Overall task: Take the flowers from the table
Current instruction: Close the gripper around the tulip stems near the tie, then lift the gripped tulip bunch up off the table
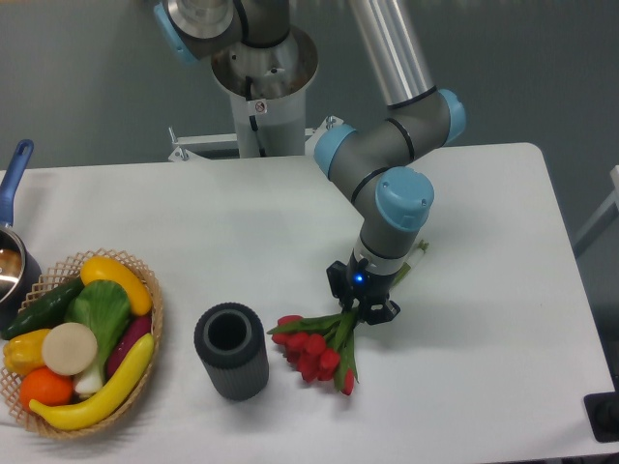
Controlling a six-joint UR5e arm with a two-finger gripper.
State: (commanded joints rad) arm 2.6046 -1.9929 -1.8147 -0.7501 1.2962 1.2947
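Note:
The flowers (314, 350), a bunch of red tulips with green stems and leaves, lie at the middle front of the white table (193, 213), heads toward the lower left. My gripper (362, 302) points down and is shut on the stems just above the blooms. The stem ends (416, 253) poke out behind the wrist on the upper right. The fingertips are mostly hidden by the leaves and the gripper body.
A dark grey ribbed cylinder vase (230, 350) stands upright just left of the flower heads. A wicker basket (152, 300) of toy vegetables sits at the front left. A blue-handled pot (12, 253) is at the left edge. The arm's base (263, 87) rises at the back.

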